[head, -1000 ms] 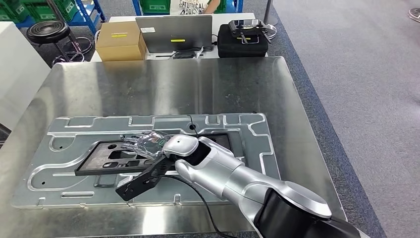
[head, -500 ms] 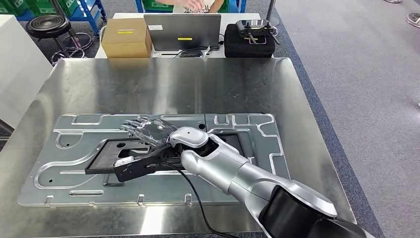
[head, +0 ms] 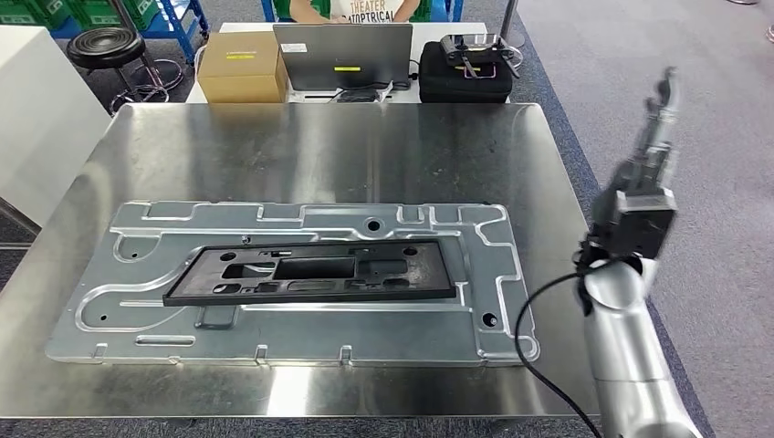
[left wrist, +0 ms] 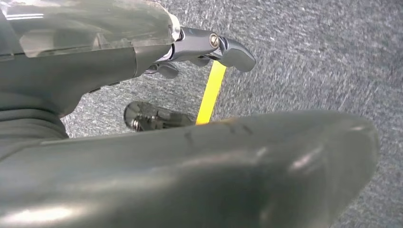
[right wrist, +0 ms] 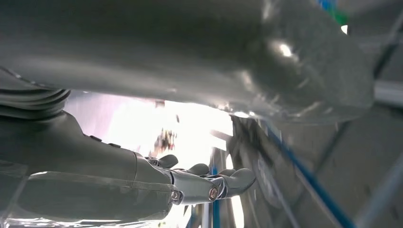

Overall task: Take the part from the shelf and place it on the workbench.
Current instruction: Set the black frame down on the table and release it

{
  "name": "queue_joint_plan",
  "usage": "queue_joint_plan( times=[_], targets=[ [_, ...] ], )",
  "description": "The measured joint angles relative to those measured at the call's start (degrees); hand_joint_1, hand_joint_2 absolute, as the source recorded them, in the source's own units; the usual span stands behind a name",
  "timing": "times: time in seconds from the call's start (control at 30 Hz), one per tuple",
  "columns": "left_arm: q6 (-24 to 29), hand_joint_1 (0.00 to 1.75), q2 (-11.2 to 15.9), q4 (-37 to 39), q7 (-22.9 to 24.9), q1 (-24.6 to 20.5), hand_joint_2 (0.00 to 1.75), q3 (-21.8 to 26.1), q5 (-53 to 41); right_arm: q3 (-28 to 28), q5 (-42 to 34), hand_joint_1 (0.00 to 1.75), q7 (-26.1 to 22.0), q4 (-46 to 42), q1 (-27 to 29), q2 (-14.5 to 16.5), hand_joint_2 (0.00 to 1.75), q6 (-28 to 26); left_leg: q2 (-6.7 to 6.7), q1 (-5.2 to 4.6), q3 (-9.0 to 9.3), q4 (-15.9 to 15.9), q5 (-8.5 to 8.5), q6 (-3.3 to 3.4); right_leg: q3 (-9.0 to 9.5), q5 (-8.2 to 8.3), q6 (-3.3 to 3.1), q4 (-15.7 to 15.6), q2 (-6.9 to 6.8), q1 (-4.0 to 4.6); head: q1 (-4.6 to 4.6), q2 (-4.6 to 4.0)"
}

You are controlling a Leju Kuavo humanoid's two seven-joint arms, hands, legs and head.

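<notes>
One black part (head: pixel 310 278) lies flat on the grey metal plate (head: pixel 456 328) on the steel workbench (head: pixel 274 155), so placement looks done. The right hand (head: pixel 650 137) is raised beside the table's edge, fingers apparently extended and holding nothing; the left hand (left wrist: pixel 95 52) hangs over the carpet, fingers loose and empty.

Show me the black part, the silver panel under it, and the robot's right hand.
black part (head: pixel 310 280), head view, middle of frame.
silver panel (head: pixel 301 339), head view, bare near edge.
right hand (head: pixel 650 151), head view, middle of raised hand.
</notes>
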Motion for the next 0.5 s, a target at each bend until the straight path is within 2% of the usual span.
queue_joint_plan(
  times=[0.03, 0.07, 0.17, 0.2, 0.23, 0.27, 0.33, 0.37, 0.4, 0.43, 0.5],
  targets=[
    [0.08, 0.0, -0.01, 0.0, -0.04, -0.03, 0.0, 0.24, 0.02, -2.84, -0.67, 0.0, -0.43, -2.05, 1.8, -1.01, 0.0, 0.58, -0.12, -0.06, 1.4, -2.67, 0.61, 0.34, -0.32, 0.13, 0.39, 0.32, 0.2, 0.0, 0.0, 0.0],
    [0.1, 0.0, -0.02, 0.0, -0.09, -0.08, 0.0, 0.49, 0.01, -5.61, -1.48, 0.0, -0.8, -3.85, 3.37, -2.1, 0.0, 1.34, -0.24, -0.17, 1.91, -3.94, 0.75, 0.79, -0.56, 0.31, 0.84, 0.5, 0.36, 0.04, 0.01, 0.0],
    [0.04, 0.0, -0.05, 0.0, -0.19, -0.15, 0.0, 0.93, -0.07, -12.59, -3.22, 0.0, -1.62, -7.59, 7.01, -4.67, 0.0, 3.38, -0.15, -0.49, 1.36, -4.19, 1.64, 2.32, -0.84, 1.04, 2.18, 0.31, 0.64, -0.22, 0.01, 0.0],
    [0.04, 0.0, -0.06, 0.0, -0.19, -0.2, 0.0, 0.96, -0.08, -14.29, -3.36, 0.0, -1.72, -8.41, 7.78, -5.24, 0.0, 3.64, 0.01, -0.5, 1.08, -4.39, 2.18, 2.81, -1.18, 0.33, 2.51, 0.76, 0.76, -0.38, 0.01, 0.0],
    [0.03, 0.0, -0.07, 0.0, -0.19, -0.3, 0.0, 1.01, -0.08, -15.66, -3.3, 0.0, -1.75, -9.14, 8.41, -5.74, 0.0, 3.75, 0.2, -0.45, 0.65, -4.59, 2.81, 3.24, -1.85, -1.37, 2.79, 2.26, 0.91, -0.48, 0.01, 0.0],
    [0.01, 0.0, -0.08, 0.0, -0.21, -0.44, 0.0, 1.07, -0.09, -16.79, -3.14, 0.0, -1.78, -9.8, 9.04, -6.17, 0.0, 3.73, 0.38, -0.42, 0.11, -4.71, 3.42, 3.58, -2.82, -3.93, 3.0, 4.92, 1.04, -0.56, 0.01, 0.0],
    [-0.13, 0.0, -0.08, 0.0, -0.24, -0.66, 0.0, 1.2, -0.11, -18.83, -2.87, 0.0, -1.83, -11.16, 10.89, -6.83, 0.0, 3.66, 0.49, -0.54, -1.33, -4.71, 4.51, 3.86, -4.86, -9.18, 3.32, 12.47, 1.14, -0.6, 0.01, 0.0],
    [-0.23, 0.0, -0.08, 0.0, -0.22, -0.73, 0.0, 1.25, -0.13, -19.95, -2.82, 0.0, -1.91, -11.88, 12.25, -7.06, 0.0, 3.74, 0.47, -0.6, -2.03, -4.69, 5.02, 3.89, -5.18, -10.4, 3.41, 15.31, 1.16, -0.61, 0.01, 0.0],
    [-0.33, 0.0, -0.1, 0.0, -0.17, -0.73, 0.0, 1.29, -0.13, -21.07, -2.68, 0.0, -2.04, -12.58, 13.85, -7.24, 0.0, 3.95, 0.43, -0.65, -2.7, -4.68, 5.51, 3.87, -4.61, -10.44, 3.4, 16.38, 1.18, -0.61, 0.01, 0.0],
    [-0.4, 0.0, -0.16, 0.0, -0.1, -0.7, 0.0, 1.34, -0.14, -22.15, -2.37, 0.0, -2.27, -13.25, 15.62, -7.35, 0.0, 4.28, 0.36, -0.68, -3.29, -4.67, 5.98, 3.79, -2.89, -9.41, 3.3, 15.09, 1.19, -0.61, 0.01, 0.0],
    [-0.49, 0.0, -0.38, 0.0, 0.09, -0.64, 0.0, 1.59, -0.14, -23.99, -1.38, 0.0, -2.89, -14.45, 19.45, -7.44, 0.0, 5.02, 0.18, -0.73, -4.21, -4.65, 6.85, 3.42, 3.31, -7.25, 2.78, 7.15, 1.19, -0.52, 0.01, 0.0]
  ],
)
